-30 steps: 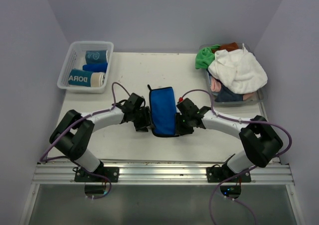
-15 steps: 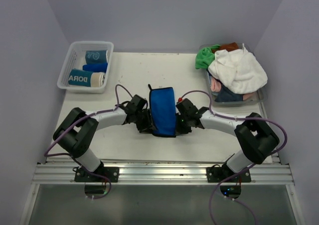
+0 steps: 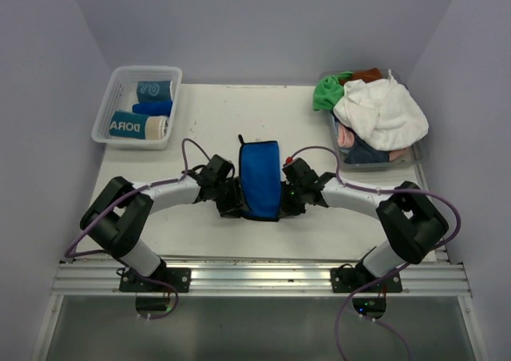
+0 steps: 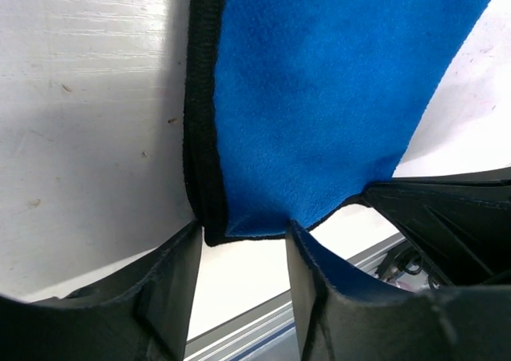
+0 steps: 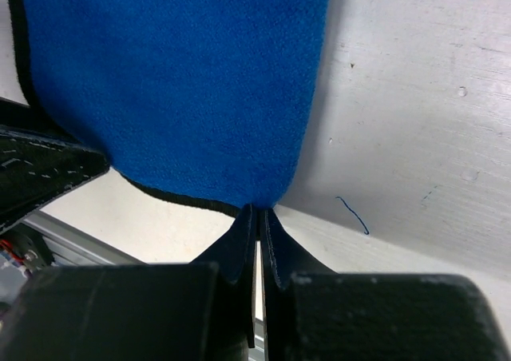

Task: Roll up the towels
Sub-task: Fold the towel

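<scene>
Right gripper closer; towel corner seen

Soft, even light falls from above in my overhead view. The bench reads bright white with no hard glare, shadows are faint and soft-edged, and detail holds sharp to the edges. In my left wrist view the bench glows pale at upper left and greys toward the blue towel. My left end effector sits near-black and soft at the bottom. In my right wrist view the bench is greyer, shaded along the towel's edge, and my right end effector is blurred and underexposed.
</scene>
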